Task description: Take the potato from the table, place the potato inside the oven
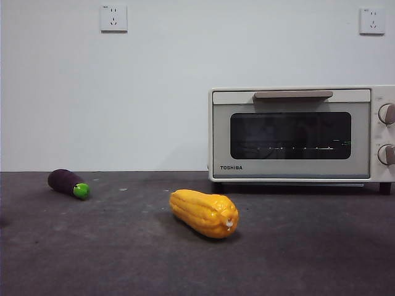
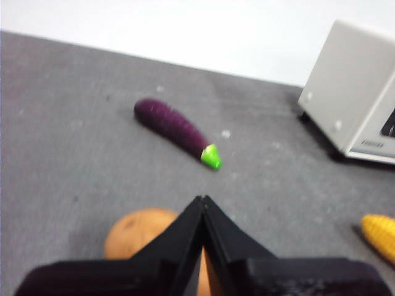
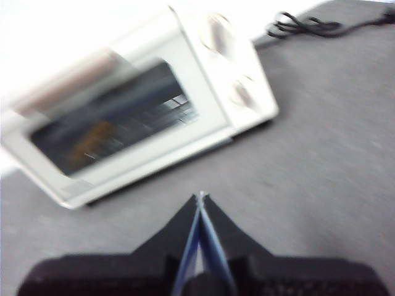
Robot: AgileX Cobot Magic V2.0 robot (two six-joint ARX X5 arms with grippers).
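The potato [image 2: 133,234], an orange-brown lump, lies on the dark grey table [image 2: 68,123] and shows only in the left wrist view, partly hidden behind my left gripper [image 2: 202,198]. That gripper hovers over it with its jaws shut and holds nothing. The cream TOSHIBA oven [image 1: 296,132] stands at the back right with its glass door closed. The right wrist view is blurred; there my right gripper [image 3: 200,196] is shut and empty, above the table in front of the oven [image 3: 142,105]. Neither arm shows in the front view.
A purple eggplant [image 1: 68,183] with a green tip lies at the left, also in the left wrist view [image 2: 176,131]. A long ridged yellow vegetable [image 1: 204,213] rests mid-table in front of the oven. A black cable [image 3: 302,26] lies beside the oven. Wall sockets [image 1: 113,18] sit high on the wall.
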